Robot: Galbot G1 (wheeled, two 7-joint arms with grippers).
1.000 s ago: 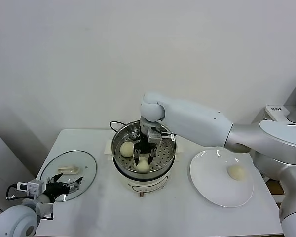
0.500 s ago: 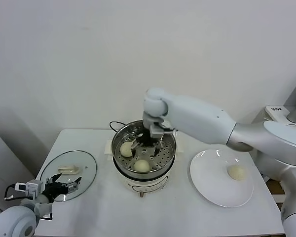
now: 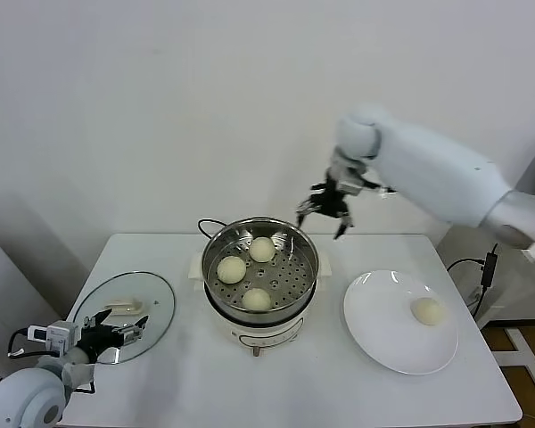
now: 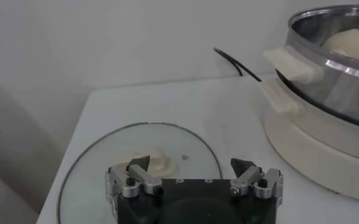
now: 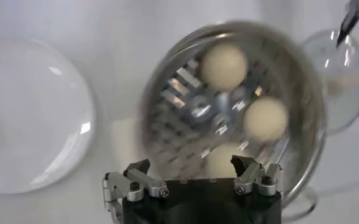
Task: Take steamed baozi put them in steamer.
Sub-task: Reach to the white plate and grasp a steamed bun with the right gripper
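Observation:
The steel steamer (image 3: 308,254) stands mid-table on its white base and holds three baozi: one at the back (image 3: 262,250), one at the left (image 3: 231,268), one at the front (image 3: 257,300). A fourth baozi (image 3: 426,310) lies on the white plate (image 3: 374,334) at the right. My right gripper (image 3: 323,210) is open and empty, raised above and behind the steamer's right rim. Its wrist view looks down on the steamer (image 5: 301,103) and the three baozi (image 5: 224,66). My left gripper (image 3: 125,334) is open and idle at the front left, over the glass lid (image 3: 156,303).
The glass lid with its white handle (image 4: 145,163) lies at the table's left. The steamer's black cord (image 3: 207,225) runs behind the pot. A grey wall stands close behind the table. The plate also shows in the right wrist view (image 5: 33,115).
My right gripper has left the third baozi in the steamer, risen out of the pot and swung up and to the right, empty. The left arm has barely moved.

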